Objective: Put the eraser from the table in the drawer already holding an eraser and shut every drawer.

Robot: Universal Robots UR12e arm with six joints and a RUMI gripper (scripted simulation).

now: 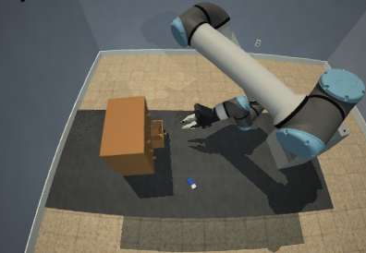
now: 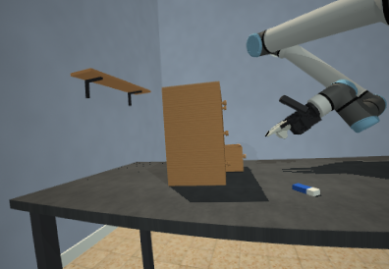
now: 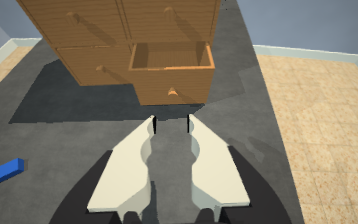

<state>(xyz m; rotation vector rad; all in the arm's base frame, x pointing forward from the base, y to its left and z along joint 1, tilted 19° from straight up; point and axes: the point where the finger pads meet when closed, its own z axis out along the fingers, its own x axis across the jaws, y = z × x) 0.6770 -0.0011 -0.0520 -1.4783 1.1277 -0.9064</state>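
Note:
The wooden chest point(image 1: 126, 136) stands upright on the dark table, also in the side view point(image 2: 194, 134) and the wrist view point(image 3: 125, 35). One low drawer point(image 3: 171, 70) point(image 1: 157, 131) is pulled part way out; the part of its inside that I see shows nothing. The other drawers look shut. The blue and white eraser point(image 1: 191, 183) point(image 2: 306, 189) lies on the table in front of the chest, at the left edge of the wrist view point(image 3: 11, 168). My gripper point(image 3: 171, 116) point(image 1: 187, 122) hovers in the air facing the open drawer, fingers nearly together with nothing between them.
A wooden shelf point(image 2: 109, 80) hangs on the wall behind the chest. My arm's base point(image 1: 299, 143) stands at the table's right side. The table edge point(image 2: 176, 223) runs along the front.

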